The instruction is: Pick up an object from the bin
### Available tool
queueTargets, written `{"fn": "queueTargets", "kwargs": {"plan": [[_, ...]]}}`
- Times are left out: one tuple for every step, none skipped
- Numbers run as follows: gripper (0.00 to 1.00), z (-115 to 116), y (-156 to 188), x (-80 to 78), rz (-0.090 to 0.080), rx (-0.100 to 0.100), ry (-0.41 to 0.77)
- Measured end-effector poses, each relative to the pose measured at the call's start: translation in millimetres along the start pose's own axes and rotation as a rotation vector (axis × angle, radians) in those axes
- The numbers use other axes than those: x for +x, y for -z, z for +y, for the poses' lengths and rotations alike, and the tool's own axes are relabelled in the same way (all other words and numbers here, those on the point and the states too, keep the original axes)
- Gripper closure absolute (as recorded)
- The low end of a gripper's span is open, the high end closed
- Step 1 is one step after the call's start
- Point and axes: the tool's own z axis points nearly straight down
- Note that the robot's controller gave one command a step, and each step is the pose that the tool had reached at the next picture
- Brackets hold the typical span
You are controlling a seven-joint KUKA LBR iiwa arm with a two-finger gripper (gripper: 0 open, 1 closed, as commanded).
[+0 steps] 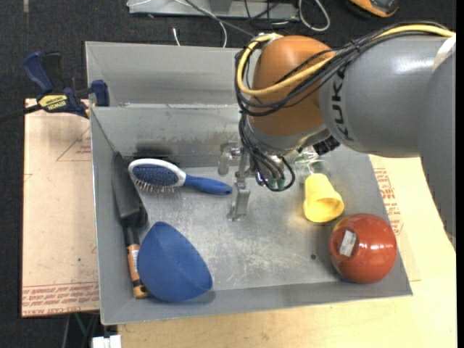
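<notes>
Grey metal floor of the bin [275, 259] lay bare beneath the gripper [237, 194], which hung low just beside the handle end of the blue-and-white hairbrush [174, 178]. Whether its jaws stood apart or closed I could not tell, as the wrist and its cables covered too much of them. No thing showed between them, so nothing counted as held.

The hairbrush lay flat, with its head away from the gripper and its blue handle pointing toward it. The handle tip was very near the gripper, but contact could not be made out. Hard against the brush head, on the side away from the gripper, a long black tool [125, 198] ran along the wall. Toward the camera from the hairbrush sat a blue bowl [172, 263], dome upward, close to the brush but not touching it. A yellow cup [321, 198] lay on its side beyond the gripper from the hairbrush. A red ball [362, 246] rested farther off again, well apart from the brush.

By my reading the pick stood at the approach stage, with the lift not yet begun. The hairbrush looked the likeliest candidate, being nearest. The next move would call for setting the jaws astride that slim handle, crosswise to its length, then closing firmly. A flat, smooth handle could slide or pivot out if caught only at its tip.
</notes>
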Motion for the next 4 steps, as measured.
{"fn": "queueTargets", "kwargs": {"plan": [[0.00, -0.6, 5.0, -1.7, -0.008, -0.001, -0.003], [0.00, 32.5, -94.9, -41.4, -0.012, -0.004, -0.217], [0.00, 95.3, -58.0, -54.2, -0.017, -0.004, -0.005], [0.00, 39.0, -84.3, -40.7, 0.002, 0.004, -0.298]]}}
